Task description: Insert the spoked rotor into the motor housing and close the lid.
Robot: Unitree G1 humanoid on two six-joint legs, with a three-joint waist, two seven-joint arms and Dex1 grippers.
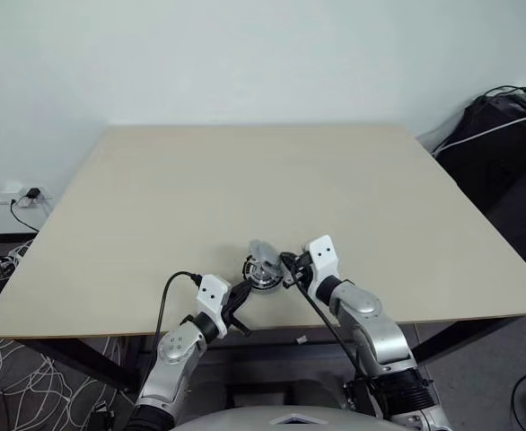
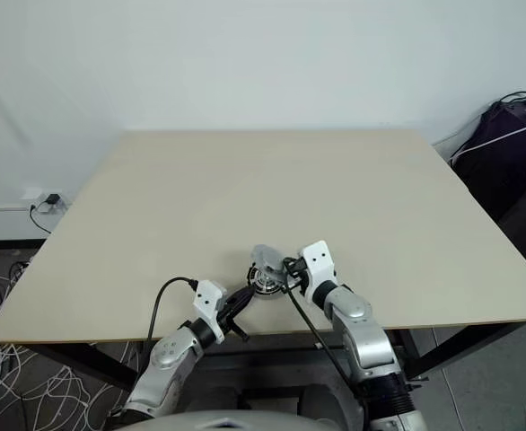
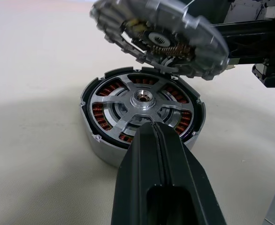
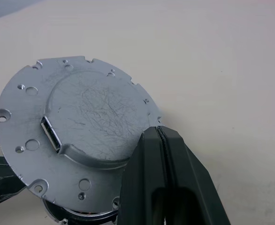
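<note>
Motor housing [image 3: 142, 112] sits on the table [image 1: 245, 180], close to the near edge and about midway along it. Its ring of copper windings shows under a silver spoked rotor [image 3: 144, 104], which already lies flat inside the dark rim. So the first job looks done.

Just above the housing hangs the lid [image 4: 76, 140], a round silver plate with small holes and notches along its edge. It is tilted, with one side higher than the other, and it is not down on the housing yet. The right gripper [image 4: 157, 136] has its black fingers pinched tight on the lid's edge.

The left gripper [image 3: 158, 136] is squeezed closed with nothing in it, and its tip rests at the housing's near rim.

What is left, I think: lay the lid flat and press it shut.
</note>
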